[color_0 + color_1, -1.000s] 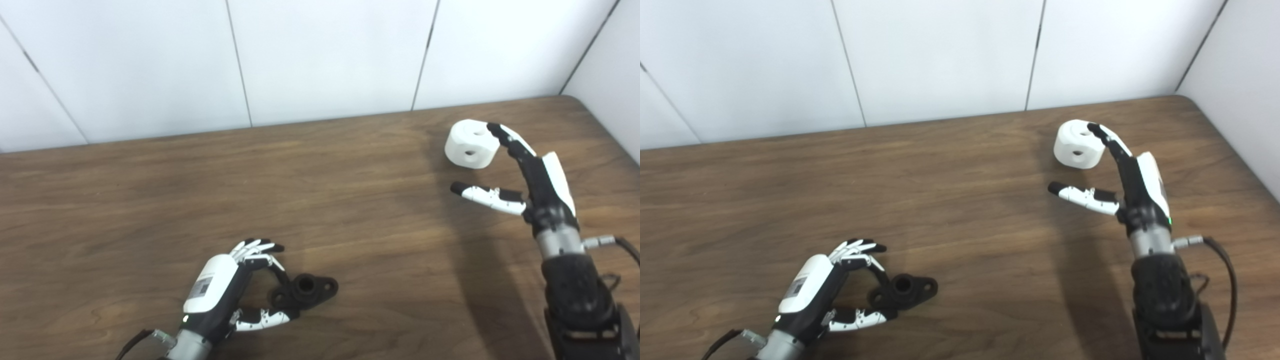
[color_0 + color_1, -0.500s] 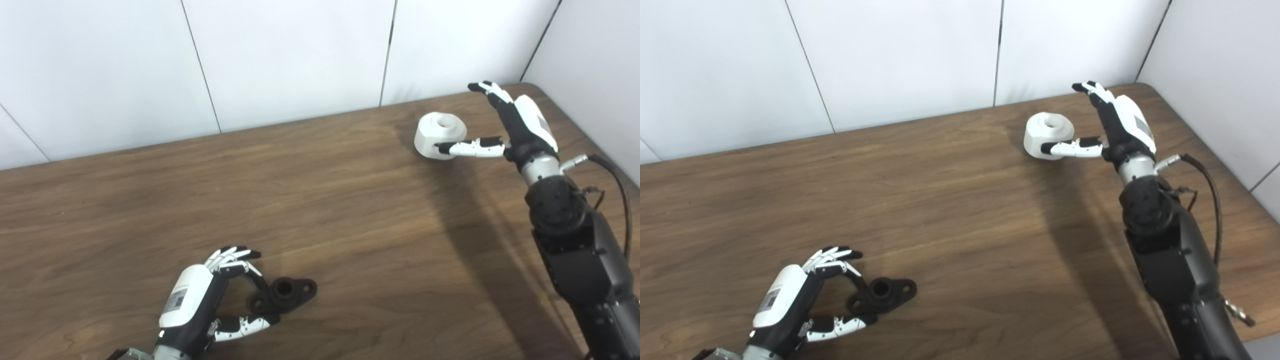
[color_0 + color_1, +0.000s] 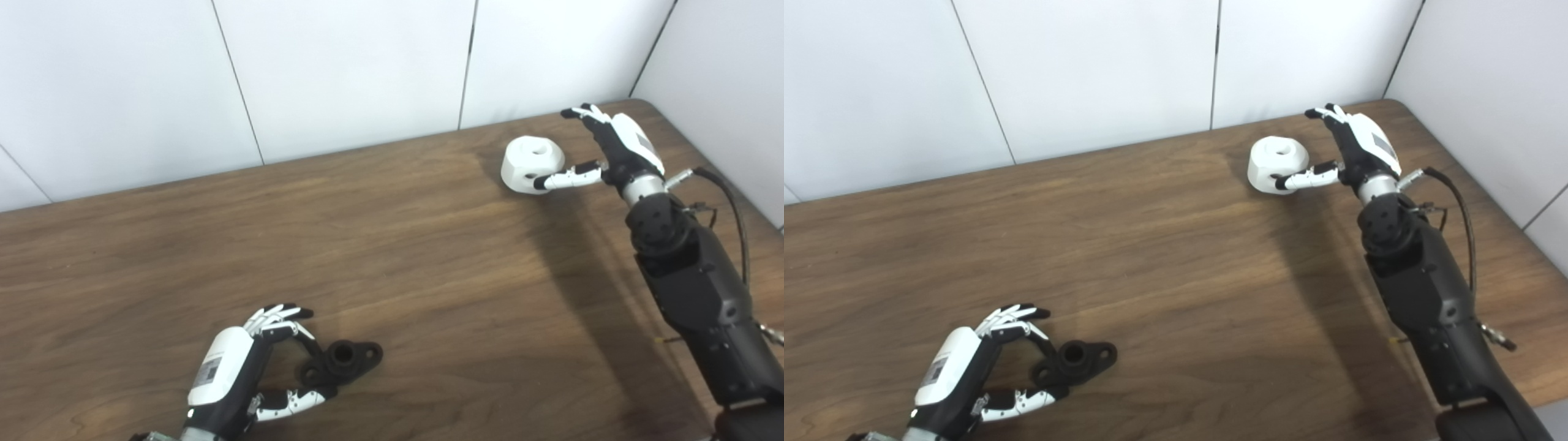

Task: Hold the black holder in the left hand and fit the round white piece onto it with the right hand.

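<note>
Round white piece [image 3: 531, 164] on bench [image 3: 392, 245], far right. Looks rigid, smooth, likely light; take it across its curved wall. Right hand [image 3: 615, 150] open just right of it, thumb in front, not yet touching. Black holder [image 3: 343, 361] near left, left hand [image 3: 245, 380] open beside; contact unclear.

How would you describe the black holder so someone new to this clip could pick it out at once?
Start at the wooden table and go to its near left part, where the left hand comes up from the bottom edge. The black holder lies flat at that hand's fingertips. It is small and dark, with a raised round socket and holed ears, unlike the round white piece far right.
</note>
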